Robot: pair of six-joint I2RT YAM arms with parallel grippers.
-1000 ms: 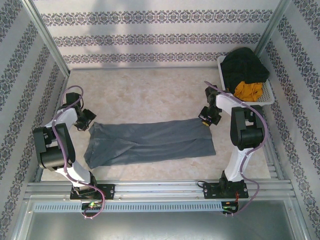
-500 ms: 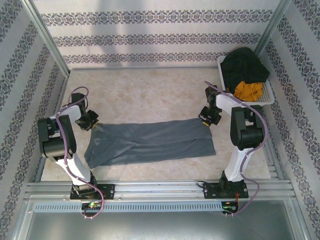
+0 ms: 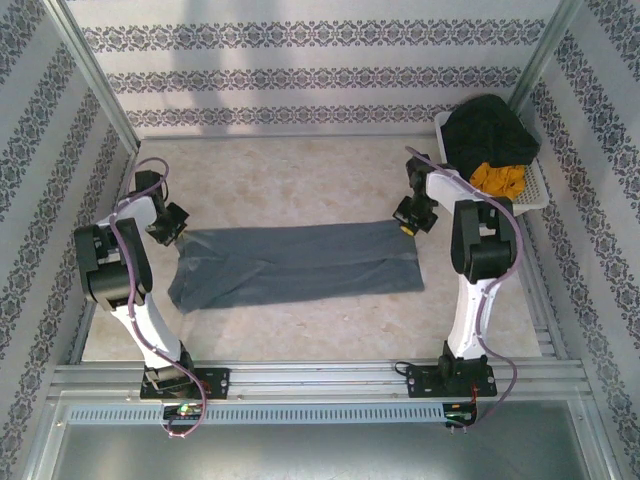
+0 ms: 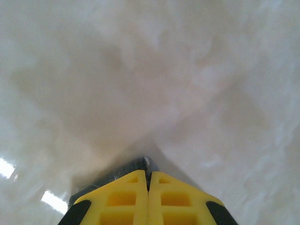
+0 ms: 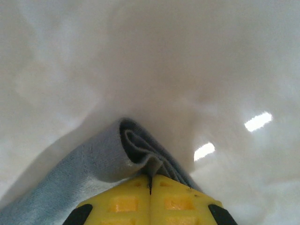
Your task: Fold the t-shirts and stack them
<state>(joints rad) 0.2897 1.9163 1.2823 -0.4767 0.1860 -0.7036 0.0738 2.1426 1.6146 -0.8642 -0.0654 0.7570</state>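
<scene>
Slate-grey t-shirt (image 3: 295,262) lies as a folded band across the tabletop (image 3: 300,180). Left hand (image 3: 180,230) and right hand (image 3: 410,222) each pinch a far corner. Cloth judged light, limp and prone to sag; corners are the sound holds.

Two pairs of fingers are counted: the left fingers (image 4: 117,199) and the right fingers (image 5: 183,201). One t-shirt (image 3: 295,263) is counted between them. Beyond the right fingers one tray (image 3: 538,190) is counted, with two garments: one black garment (image 3: 485,135), one orange garment (image 3: 497,178).
</scene>
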